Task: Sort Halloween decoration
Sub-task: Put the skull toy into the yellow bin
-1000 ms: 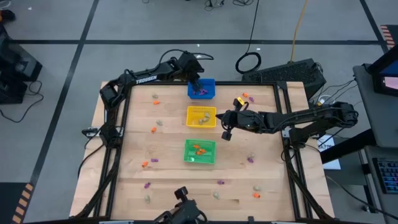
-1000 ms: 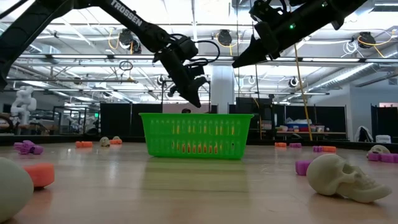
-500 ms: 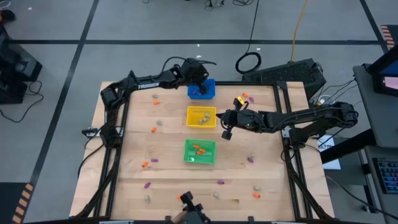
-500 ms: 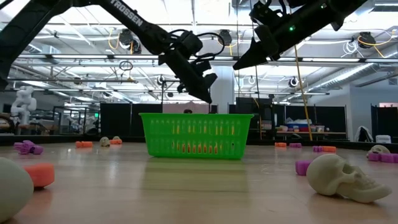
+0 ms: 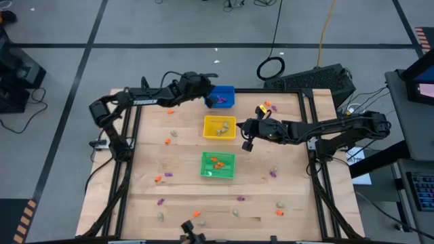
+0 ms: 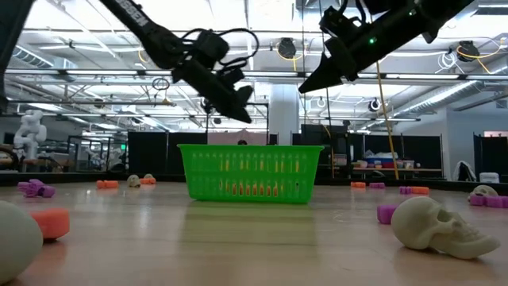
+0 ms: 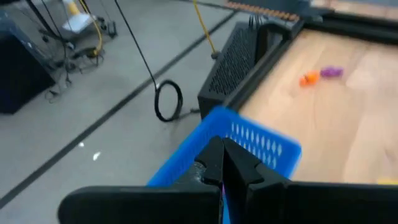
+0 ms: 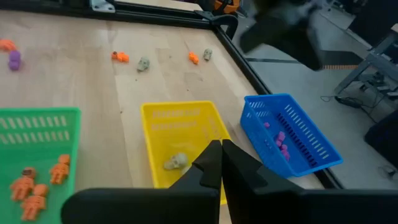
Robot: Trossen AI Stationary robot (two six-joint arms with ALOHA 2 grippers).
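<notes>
The Halloween decoration is a scatter of tiny trinkets on the wooden table: orange ones (image 5: 167,141), purple ones (image 5: 161,201) and pale skulls (image 6: 440,226). Purple pieces lie in the blue bin (image 5: 220,96), a few pale skulls (image 8: 176,162) in the yellow bin (image 5: 220,127), and orange figures (image 8: 31,186) in the green bin (image 5: 218,165). My left gripper (image 5: 203,93) hangs shut and empty just left of the blue bin, above the table's far edge. My right gripper (image 5: 246,145) hangs shut and empty in the air, right of the yellow bin.
A black frame (image 5: 285,91) runs around the table. Beyond the far edge, a black box (image 5: 319,80) and a coiled cable (image 5: 271,68) lie on the floor. Trinkets lie thickest along the near edge (image 5: 237,211) and on the left half.
My left gripper has risen slightly beside the blue bin and tipped up to a shallower downward slant. It stays shut. My right gripper has kept still.
</notes>
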